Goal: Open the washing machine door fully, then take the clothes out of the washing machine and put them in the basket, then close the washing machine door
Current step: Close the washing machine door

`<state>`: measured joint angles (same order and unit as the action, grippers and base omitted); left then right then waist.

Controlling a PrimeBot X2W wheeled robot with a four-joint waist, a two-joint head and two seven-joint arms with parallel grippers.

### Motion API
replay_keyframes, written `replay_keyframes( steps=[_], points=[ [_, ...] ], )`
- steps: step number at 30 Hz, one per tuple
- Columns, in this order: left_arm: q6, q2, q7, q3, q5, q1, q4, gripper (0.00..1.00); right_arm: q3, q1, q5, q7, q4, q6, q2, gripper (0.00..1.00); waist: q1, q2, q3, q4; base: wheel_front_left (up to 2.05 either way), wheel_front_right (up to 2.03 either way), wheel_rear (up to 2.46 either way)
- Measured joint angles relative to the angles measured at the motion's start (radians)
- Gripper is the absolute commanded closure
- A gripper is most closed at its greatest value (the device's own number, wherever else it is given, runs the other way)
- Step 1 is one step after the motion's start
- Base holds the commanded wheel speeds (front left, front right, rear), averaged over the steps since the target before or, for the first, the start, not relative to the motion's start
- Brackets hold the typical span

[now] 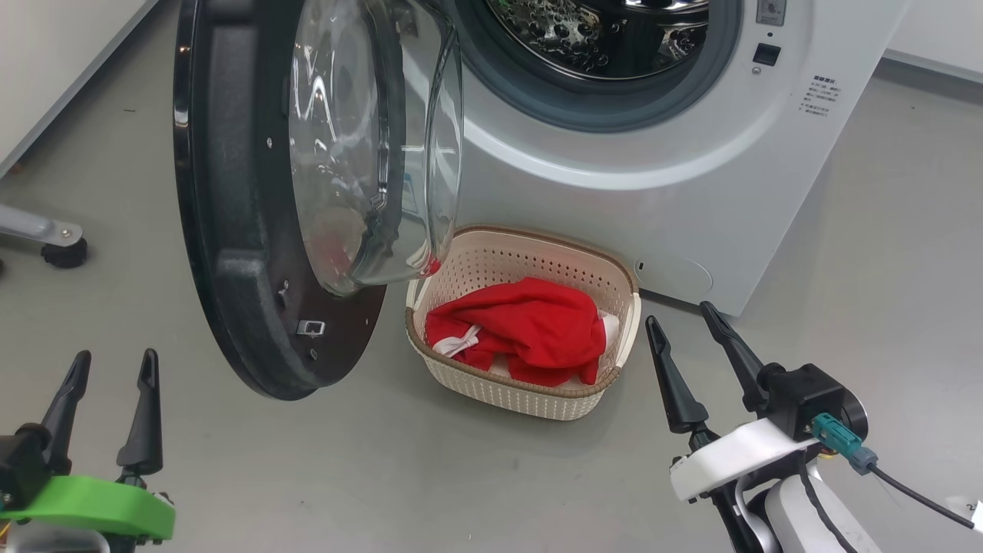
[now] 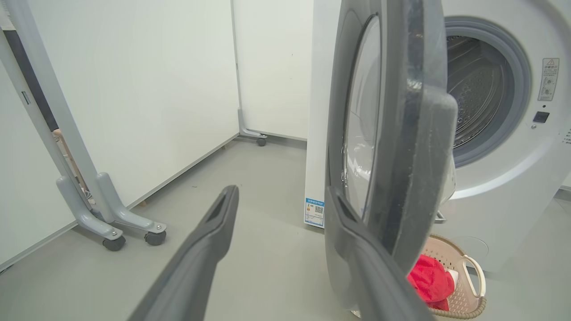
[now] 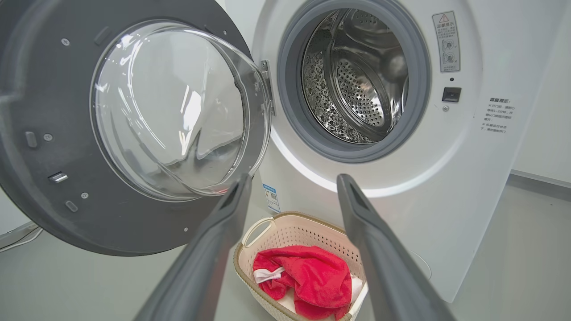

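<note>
Grey floor (image 1: 461,476): soft light clothes (image 1: 530,322) lie in basket (image 1: 537,405) before washing machine (image 1: 691,192), left gripper (image 1: 115,355) and right gripper (image 1: 680,313) spread empty, stiff hinged washing machine door (image 1: 238,230) stands open, likely heavy, so push its free rim.

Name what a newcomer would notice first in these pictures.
The washing machine door stands wide open at the left of the head view, its clear glass bowl bulging out of the black rim. On the floor in front of the white washing machine, the cream basket holds the bright red clothes. Above, the steel drum looks empty as far as it shows.
</note>
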<state>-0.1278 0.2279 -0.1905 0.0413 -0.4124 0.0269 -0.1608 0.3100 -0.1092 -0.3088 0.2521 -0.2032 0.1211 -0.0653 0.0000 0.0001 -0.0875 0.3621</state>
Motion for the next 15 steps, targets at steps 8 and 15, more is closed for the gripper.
replay_keyframes(
  steps=[8,15],
  points=[
    [0.000,0.006,-0.014,-0.009,0.001,0.000,-0.025,0.00,0.002,0.011,0.001,0.000,0.000,0.000,0.002,0.00,0.0000,0.0000,0.006,-0.002,0.00,0.00,0.00],
    [0.000,0.008,-0.022,-0.018,0.002,0.000,-0.043,0.00,0.004,0.013,0.001,0.000,0.000,0.000,0.003,0.00,0.0000,0.0000,0.011,-0.003,0.00,0.00,0.00]
  ],
)
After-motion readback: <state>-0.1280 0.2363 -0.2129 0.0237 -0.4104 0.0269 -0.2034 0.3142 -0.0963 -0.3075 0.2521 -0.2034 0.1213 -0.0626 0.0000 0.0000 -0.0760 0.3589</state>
